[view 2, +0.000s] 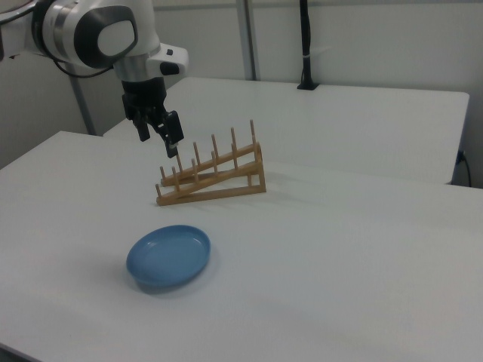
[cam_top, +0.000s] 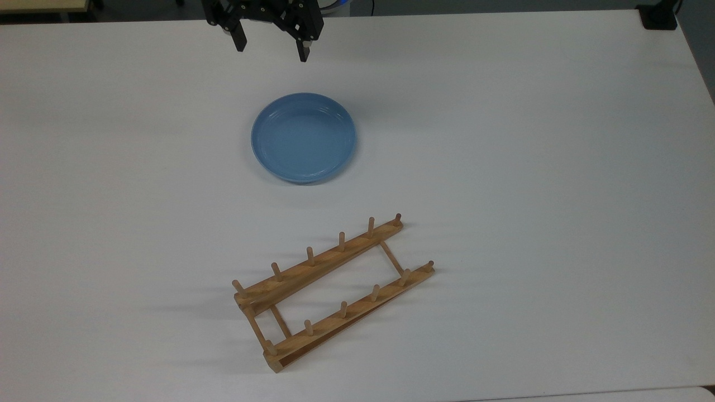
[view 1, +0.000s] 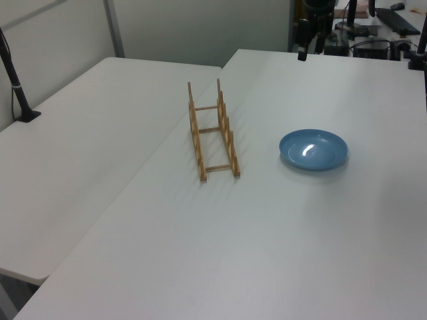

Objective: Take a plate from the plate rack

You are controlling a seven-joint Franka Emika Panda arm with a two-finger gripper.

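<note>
The light-blue plate (cam_top: 303,137) lies flat on the white table, apart from the wooden plate rack (cam_top: 329,285), which holds nothing. The same plate (view 1: 313,149) sits to the right of the rack (view 1: 213,130) in the left view, and the plate (view 2: 168,256) lies in front of the rack (view 2: 211,177) in the right view. My gripper (cam_top: 271,49) hangs open and empty high above the table, beyond the plate's far side at the top view's upper edge. The gripper (view 2: 158,136) points down with its fingers spread. In the left view the gripper (view 1: 304,47) is near the top edge.
The white table (cam_top: 503,167) spreads wide around both objects. A second white table (view 1: 80,147) adjoins it on the left view's left, with a black post (view 1: 17,87) clamped at its edge. A black mount (cam_top: 659,17) sits at the top view's upper right corner.
</note>
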